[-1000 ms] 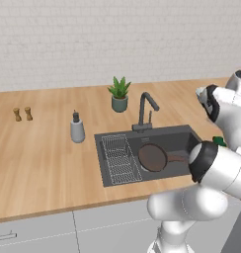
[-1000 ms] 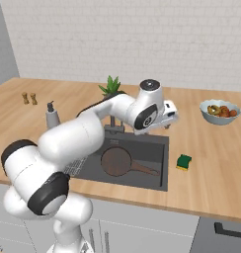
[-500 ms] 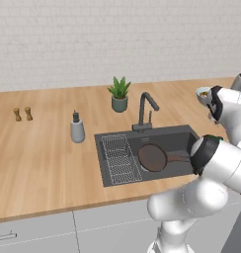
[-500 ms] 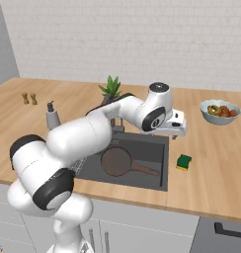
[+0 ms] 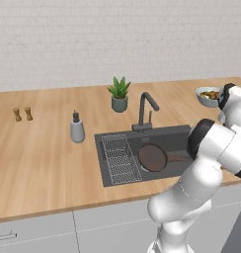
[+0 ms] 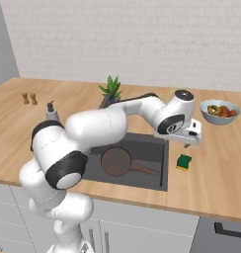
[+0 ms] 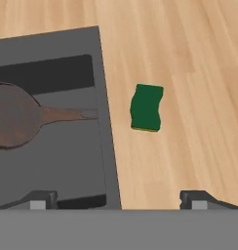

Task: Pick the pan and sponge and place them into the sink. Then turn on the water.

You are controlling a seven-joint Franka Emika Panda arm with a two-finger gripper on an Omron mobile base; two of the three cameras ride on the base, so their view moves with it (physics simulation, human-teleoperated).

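Green-topped sponge (image 7: 147, 108) lies on the wooden counter (image 7: 199, 97) ahead of the wide-spread jaws, untouched.

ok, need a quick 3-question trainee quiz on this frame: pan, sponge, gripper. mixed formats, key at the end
1. True or false: the pan already lies inside the sink.
2. Where is the sponge? A) in the sink B) on the counter beside the sink C) between the gripper's fingers
3. Fill in: the gripper hangs above the sink's edge with its jaws ____.

Key:
1. True. Its handle points toward the sponge side.
2. B. It lies green side up on the wood, clear of the basin.
3. Open. Nothing sits between the fingertips.
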